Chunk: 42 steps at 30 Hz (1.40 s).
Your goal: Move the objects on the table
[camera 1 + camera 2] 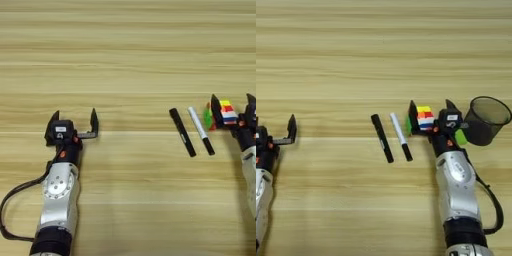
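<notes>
Right gripper (431, 116): fingers open above the puzzle cube (425, 118); cube sits low on the counter (128, 60). White pen (400, 136) lies just left of those fingers, black marker (382, 138) beside it, further left. Black mesh cup (485, 120) right of them. Left gripper (74, 121): fingers spread wide, empty, well apart from everything.

Bright, even light; soft shadows, slightly blurred.
</notes>
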### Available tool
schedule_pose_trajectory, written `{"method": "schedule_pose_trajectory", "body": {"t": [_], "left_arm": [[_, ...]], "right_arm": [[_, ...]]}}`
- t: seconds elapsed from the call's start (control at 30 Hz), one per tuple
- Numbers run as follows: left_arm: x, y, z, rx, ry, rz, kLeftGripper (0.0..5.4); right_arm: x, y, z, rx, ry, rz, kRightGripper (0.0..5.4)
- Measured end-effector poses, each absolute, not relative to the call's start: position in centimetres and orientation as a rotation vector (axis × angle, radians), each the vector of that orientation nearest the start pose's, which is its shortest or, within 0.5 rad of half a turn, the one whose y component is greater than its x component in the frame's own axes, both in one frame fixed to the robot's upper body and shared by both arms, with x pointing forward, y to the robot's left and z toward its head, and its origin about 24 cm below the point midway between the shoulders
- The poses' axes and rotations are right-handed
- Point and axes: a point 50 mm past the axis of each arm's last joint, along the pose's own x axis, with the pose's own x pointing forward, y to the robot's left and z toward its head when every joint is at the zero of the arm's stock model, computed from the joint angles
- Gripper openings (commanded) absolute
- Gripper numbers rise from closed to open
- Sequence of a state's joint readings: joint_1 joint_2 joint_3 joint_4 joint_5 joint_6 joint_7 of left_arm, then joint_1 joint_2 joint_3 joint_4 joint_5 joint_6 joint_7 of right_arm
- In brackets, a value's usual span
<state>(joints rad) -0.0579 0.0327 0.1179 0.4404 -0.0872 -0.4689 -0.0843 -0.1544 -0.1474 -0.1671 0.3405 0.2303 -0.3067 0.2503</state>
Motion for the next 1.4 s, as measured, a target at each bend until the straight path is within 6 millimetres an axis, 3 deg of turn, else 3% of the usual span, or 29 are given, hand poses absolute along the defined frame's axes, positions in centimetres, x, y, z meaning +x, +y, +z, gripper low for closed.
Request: {"method": "schedule_pose_trajectory", "body": {"t": [1.4], "left_arm": [[24.9,18.4,0.2,-0.044,-0.098,0.059,5.40]], "right_arm": [[28.1,-25.3,3.3,-0.037,-0.090,-0.150,5.38]]}}
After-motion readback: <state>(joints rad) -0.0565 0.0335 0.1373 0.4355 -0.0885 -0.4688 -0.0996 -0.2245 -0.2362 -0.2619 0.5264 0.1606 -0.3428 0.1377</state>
